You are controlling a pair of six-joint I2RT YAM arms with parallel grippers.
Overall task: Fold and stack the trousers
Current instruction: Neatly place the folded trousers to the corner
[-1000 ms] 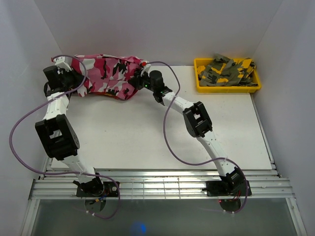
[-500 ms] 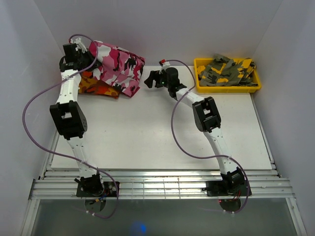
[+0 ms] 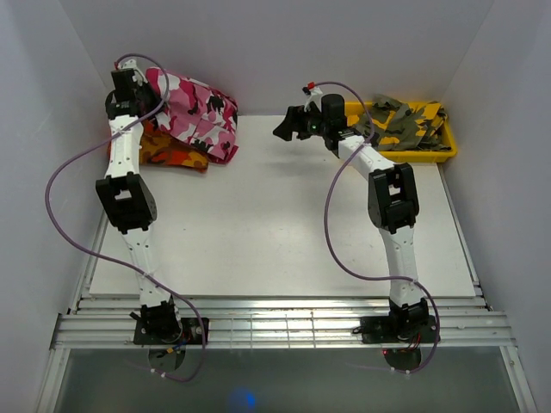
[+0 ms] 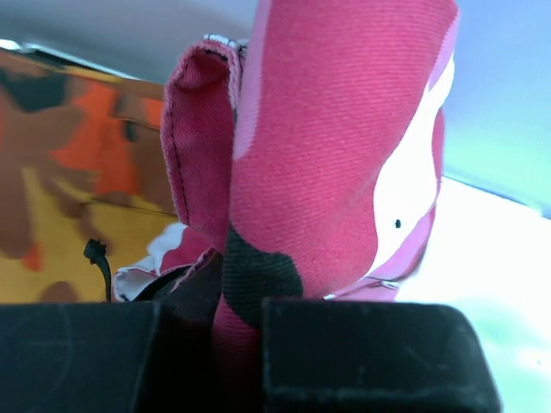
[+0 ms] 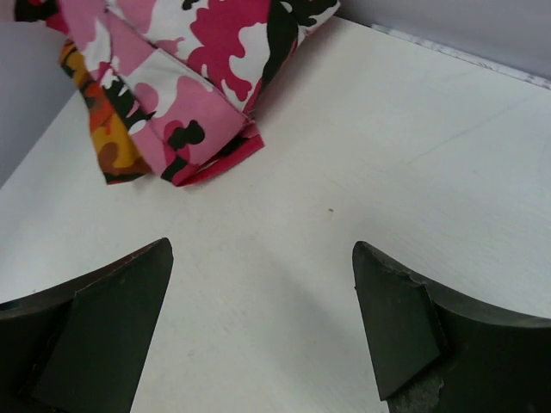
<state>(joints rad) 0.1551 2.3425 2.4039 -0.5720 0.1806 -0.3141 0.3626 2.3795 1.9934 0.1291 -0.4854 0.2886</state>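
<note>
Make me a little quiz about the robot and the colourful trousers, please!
1. Which tool grips the pink trousers? A: left tool. B: right tool. C: neither.
2. True or false: the right tool is shut.
3. Fill in: the other trousers peeking out under the pink trousers are ____ camouflage.
Key: 1 A; 2 false; 3 orange.

Two robot arms, left arm (image 3: pixel 126 202) and right arm (image 3: pixel 393 200), stand at one white table (image 3: pixel 258 232). On it lie two pairs of camouflage trousers: one pair of pink trousers (image 3: pixel 202 112) and one pair of orange trousers (image 3: pixel 172 155). One yellow bin (image 3: pixel 400 156) holds a heap of olive-grey garments (image 3: pixel 405 125), too tangled to count.
</note>
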